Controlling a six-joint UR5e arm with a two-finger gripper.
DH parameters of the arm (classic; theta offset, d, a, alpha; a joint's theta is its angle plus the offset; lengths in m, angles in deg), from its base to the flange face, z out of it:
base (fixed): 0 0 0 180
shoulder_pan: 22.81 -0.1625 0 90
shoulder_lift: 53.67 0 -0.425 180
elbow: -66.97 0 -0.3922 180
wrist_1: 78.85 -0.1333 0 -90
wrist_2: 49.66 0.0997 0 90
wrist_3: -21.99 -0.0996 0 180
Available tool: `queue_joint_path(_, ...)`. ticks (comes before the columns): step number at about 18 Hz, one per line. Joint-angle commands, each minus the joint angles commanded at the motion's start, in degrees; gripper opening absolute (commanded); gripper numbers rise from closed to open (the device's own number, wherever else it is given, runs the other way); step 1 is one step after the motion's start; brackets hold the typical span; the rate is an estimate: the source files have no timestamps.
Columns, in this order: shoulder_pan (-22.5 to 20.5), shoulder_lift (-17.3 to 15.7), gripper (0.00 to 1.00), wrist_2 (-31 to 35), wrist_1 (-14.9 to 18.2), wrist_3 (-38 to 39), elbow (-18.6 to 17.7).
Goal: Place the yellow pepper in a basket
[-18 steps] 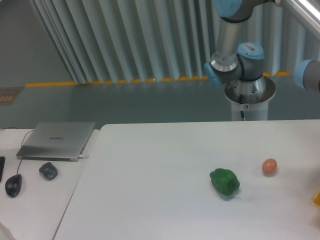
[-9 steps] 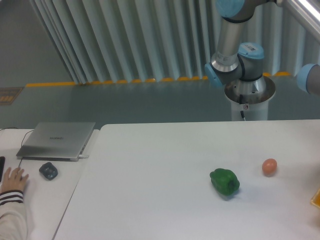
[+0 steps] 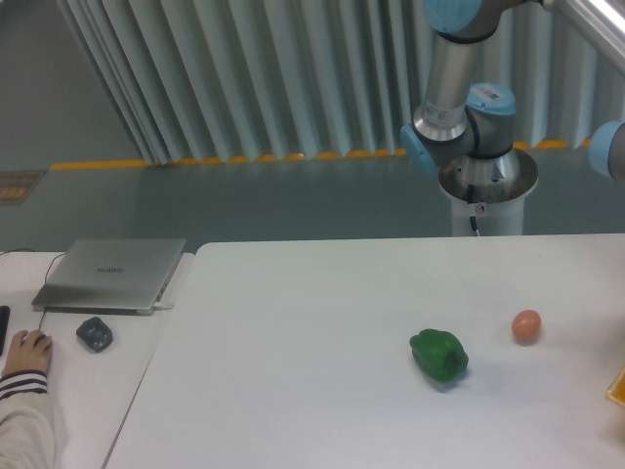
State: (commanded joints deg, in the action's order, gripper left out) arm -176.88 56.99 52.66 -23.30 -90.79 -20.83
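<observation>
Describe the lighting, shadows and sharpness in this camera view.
Fixed camera view: soft, even, cool-tinted light; the white table looks flat, without hard glare. The green pepper and the orange-pink ball cast only faint shadows. The whole picture is slightly soft, the arm is cut off at the top, and the basket corner is cropped at the right edge.
</observation>
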Motion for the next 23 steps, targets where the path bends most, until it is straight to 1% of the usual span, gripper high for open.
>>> queue_joint_path(2,0.5,0.0,1.0,-0.5,0.0,1.8,0.0)
queue_joint_path(3,1.2,-0.1,1.0,-1.1,0.1,4.4,0.0)
queue_joint_path(5,2.5,-0.1,1.0,-3.9,0.4,9.9,0.4)
queue_joint_path(6,2.5,-0.1,1.0,-5.9,0.8,11.5,0.5)
queue_joint_path(8,2.5,-0.2,1.0,-7.7,2.9,12.1,1.2)
queue_joint_path(10,2.9,-0.2,1.0,-8.0,5.6,12.9,2.1)
queue_joint_path(12,4.2,-0.4,1.0,-9.1,8.2,14.9,3.0)
queue_joint_path(13,4.6,-0.5,1.0,-9.5,10.7,15.3,4.1)
queue_joint_path(15,5.7,-0.5,1.0,-12.1,18.4,15.5,7.1)
queue_joint_path(16,5.8,-1.0,1.0,-13.3,19.8,15.4,7.6)
queue_joint_path(17,7.0,-2.2,1.0,-14.1,21.9,15.4,7.7)
queue_joint_path(18,8.3,-2.5,1.0,-14.2,23.9,15.4,7.4)
queue_joint_path(19,9.0,-2.9,1.0,-14.2,24.5,15.5,7.0)
queue_joint_path(20,9.4,-4.2,1.0,-13.6,24.8,15.5,6.4)
queue_joint_path(21,9.6,-4.3,1.0,-12.4,25.3,15.5,5.7)
queue_joint_path(22,10.2,-4.6,1.0,-10.2,26.4,15.5,5.5)
queue_joint_path(23,11.2,-4.5,1.0,-8.0,26.8,15.7,5.3)
